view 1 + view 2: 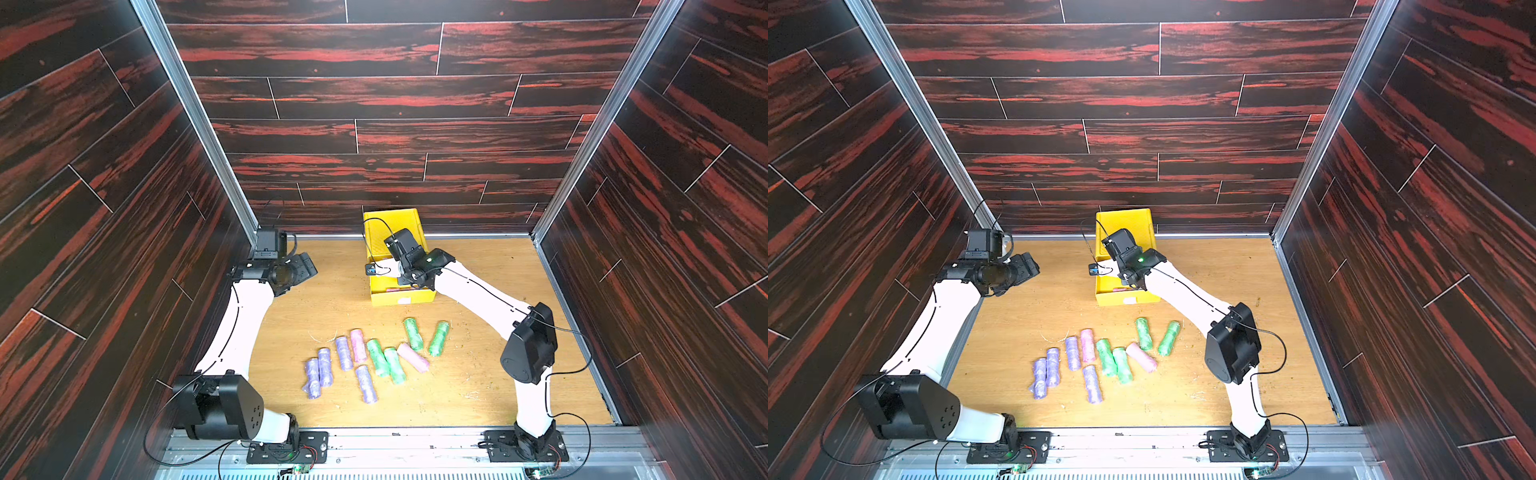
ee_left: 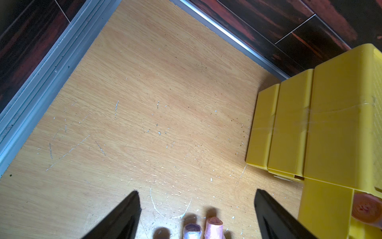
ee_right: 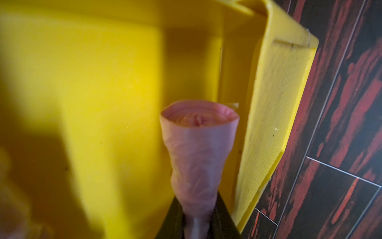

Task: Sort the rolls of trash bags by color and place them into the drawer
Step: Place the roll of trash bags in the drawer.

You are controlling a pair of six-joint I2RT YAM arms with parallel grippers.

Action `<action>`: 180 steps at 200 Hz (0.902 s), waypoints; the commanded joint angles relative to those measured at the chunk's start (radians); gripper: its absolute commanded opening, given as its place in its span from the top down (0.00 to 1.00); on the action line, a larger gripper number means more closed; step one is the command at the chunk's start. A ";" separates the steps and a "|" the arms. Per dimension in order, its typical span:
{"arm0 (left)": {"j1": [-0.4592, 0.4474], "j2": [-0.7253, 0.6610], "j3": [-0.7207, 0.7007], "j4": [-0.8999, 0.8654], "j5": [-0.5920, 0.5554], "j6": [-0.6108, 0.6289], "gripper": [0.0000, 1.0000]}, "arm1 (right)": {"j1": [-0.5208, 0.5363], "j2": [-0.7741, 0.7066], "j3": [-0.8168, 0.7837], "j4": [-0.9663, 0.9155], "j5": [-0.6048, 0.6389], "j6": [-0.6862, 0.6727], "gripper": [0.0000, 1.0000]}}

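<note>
My right fingers (image 3: 225,224) pinch one end of a pale pink roll of plastic trash bags (image 3: 198,144) inside the open bright yellow plastic drawer (image 3: 103,82), seemingly hard by its side wall, so releasing crooked could tip it over the rim; my left fingers (image 2: 124,217) gape empty.

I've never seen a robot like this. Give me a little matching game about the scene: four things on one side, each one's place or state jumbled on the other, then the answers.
Things:
1. left jaws
2. right jaws
3. green rolls
4. yellow drawer

Places or states:
A. pulled open
B. lying on the wooden table
C. closed on a pink roll
D. spread wide, holding nothing

Pairs: 1-D, 2-C, 3-B, 4-A
</note>
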 commanded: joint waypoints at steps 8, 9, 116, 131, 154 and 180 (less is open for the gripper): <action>0.010 -0.034 -0.011 0.004 0.007 -0.004 0.10 | 0.000 0.026 0.036 0.036 0.011 -0.011 0.72; 0.010 -0.034 -0.011 0.004 0.007 -0.004 0.10 | 0.000 0.026 0.036 0.036 0.011 -0.011 0.71; 0.014 -0.035 -0.011 0.004 0.009 -0.005 0.10 | -0.004 -0.008 0.053 0.043 0.033 0.004 0.61; 0.014 -0.034 -0.011 0.004 0.009 -0.005 0.10 | 0.000 -0.034 0.055 0.028 0.032 0.019 0.61; 0.016 -0.034 -0.011 0.004 0.010 -0.006 0.10 | 0.012 -0.078 0.056 -0.012 0.029 0.049 0.61; 0.017 -0.036 -0.011 0.004 0.008 -0.006 0.10 | 0.025 -0.128 0.056 -0.054 0.020 0.107 0.60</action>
